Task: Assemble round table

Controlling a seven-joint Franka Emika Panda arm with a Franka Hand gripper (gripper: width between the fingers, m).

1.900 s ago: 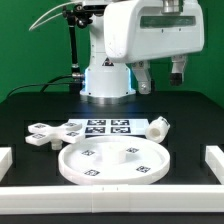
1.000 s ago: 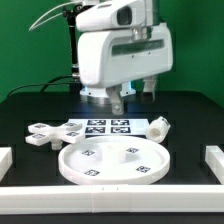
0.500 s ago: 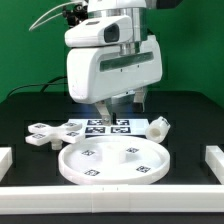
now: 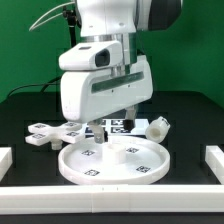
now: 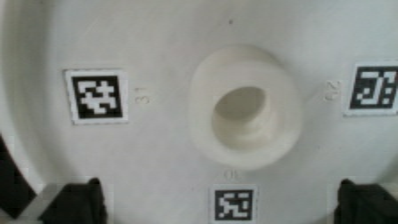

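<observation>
Black table (image 4: 186, 115) before a green wall | large rimmed round disc (image 4: 112, 162) lies flat at the front, its central socket (image 5: 240, 110) beneath me | cross-shaped base (image 4: 45, 133) behind it toward the exterior view's left | cylinder leg (image 4: 158, 127) toward the right | my gripper (image 4: 118, 122) hangs over the disc, fingers (image 5: 71, 198) spread wide, holding nothing.

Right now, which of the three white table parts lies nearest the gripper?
The large rimmed round disc: it sits directly under the open gripper and fills the wrist view. The cylinder leg and cross-shaped base lie off to either side.
</observation>
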